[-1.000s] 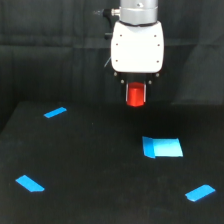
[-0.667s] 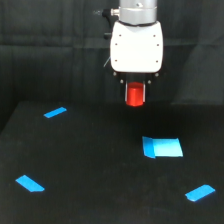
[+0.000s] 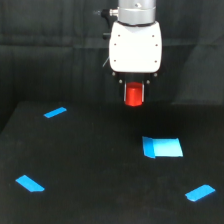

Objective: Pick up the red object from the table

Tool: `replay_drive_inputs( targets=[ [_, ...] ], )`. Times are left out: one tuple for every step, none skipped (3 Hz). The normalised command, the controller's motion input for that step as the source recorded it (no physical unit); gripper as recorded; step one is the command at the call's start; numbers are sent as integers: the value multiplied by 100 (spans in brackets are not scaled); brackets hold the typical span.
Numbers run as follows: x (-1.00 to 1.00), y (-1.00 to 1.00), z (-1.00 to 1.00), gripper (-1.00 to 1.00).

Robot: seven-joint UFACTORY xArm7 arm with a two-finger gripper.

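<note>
Hand [image 3: 134, 96] clamped on the red object [image 3: 133, 95], block pinned between the two fingers and hanging well clear above the black counter [image 3: 100, 170] and its blue tape patches [image 3: 162, 147], so the pick looks essentially done.

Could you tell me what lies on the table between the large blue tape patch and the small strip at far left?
Nothing: in the exterior view only bare black table separates the large blue tape patch from the strip.
</note>
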Motion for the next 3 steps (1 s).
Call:
replay_drive_inputs(
  targets=[
    [-9,8,-3,-91],
    [1,0,5,-98],
    [-13,1,6,-100]
  ],
)
